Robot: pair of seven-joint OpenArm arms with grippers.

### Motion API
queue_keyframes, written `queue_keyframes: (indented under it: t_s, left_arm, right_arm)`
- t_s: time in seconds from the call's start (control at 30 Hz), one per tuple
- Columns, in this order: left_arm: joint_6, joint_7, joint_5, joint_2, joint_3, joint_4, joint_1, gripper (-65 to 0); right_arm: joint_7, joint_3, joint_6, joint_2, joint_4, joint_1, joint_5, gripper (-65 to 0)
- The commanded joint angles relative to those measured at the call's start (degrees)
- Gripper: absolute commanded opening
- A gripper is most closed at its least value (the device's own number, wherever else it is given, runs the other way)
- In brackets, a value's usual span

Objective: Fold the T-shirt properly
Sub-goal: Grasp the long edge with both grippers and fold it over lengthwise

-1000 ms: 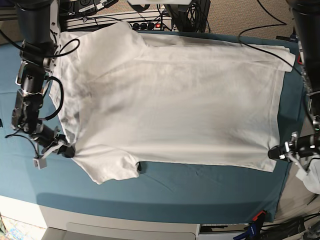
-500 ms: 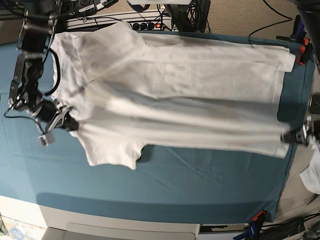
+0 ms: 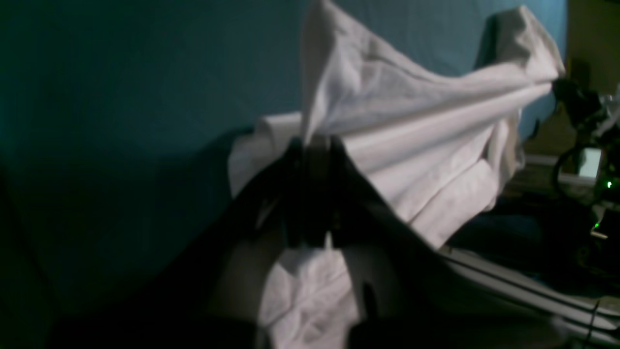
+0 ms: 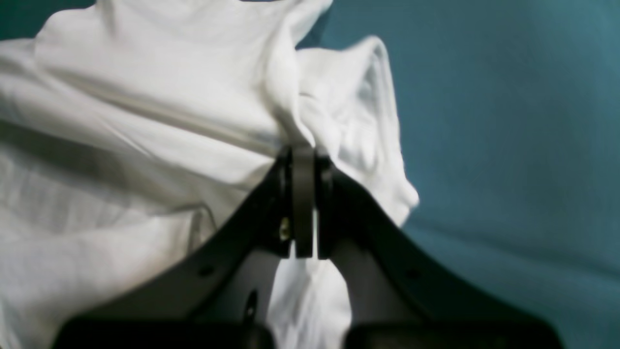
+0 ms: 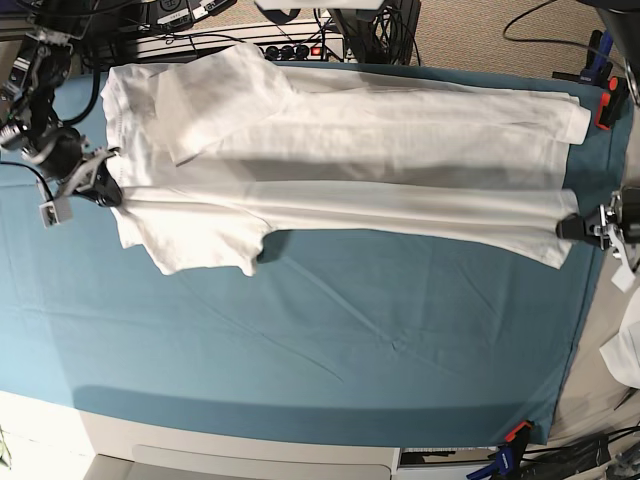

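Observation:
The white T-shirt (image 5: 350, 150) lies stretched across the far half of the teal table cloth (image 5: 350, 340). Its near long edge is lifted and drawn taut between my two grippers, and one sleeve (image 5: 205, 245) hangs toward the front at the left. My right gripper (image 5: 107, 190) is shut on the shirt's left end; the right wrist view shows the T-shirt (image 4: 145, 97) bunched in my right gripper (image 4: 302, 148). My left gripper (image 5: 572, 228) is shut on the hem corner at the right; in the left wrist view the T-shirt (image 3: 411, 126) runs out from my left gripper (image 3: 315, 143).
A power strip (image 5: 290, 48) and cables line the table's far edge. A red clamp (image 5: 607, 100) grips the cloth at the far right and another clamp (image 5: 515, 432) at the near right corner. A small white fabric scrap (image 5: 625, 355) lies off the right edge.
Both grippers have carried the shirt's near edge away from the front, toward the far side. The shirt now covers a narrower band and more teal cloth shows in front.

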Motion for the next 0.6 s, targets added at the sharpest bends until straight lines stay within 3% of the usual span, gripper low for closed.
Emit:
queue_keyframes:
  t_s: [0.0, 0.57]
  left_arm:
    - [-0.25, -0.49, -0.23, -2.73, -0.44, 0.94, -0.24, -65.0]
    - [-0.25, -0.49, -0.23, -3.15, -0.44, 1.25, 2.6, -63.4]
  right_arm:
    - [1.16, 1.62, -0.86, 1.6, 0.79, -0.13, -0.07, -65.0]
    - [-2.12, 1.88, -0.86, 0.9, 0.79, -5.01, 1.9, -65.0]
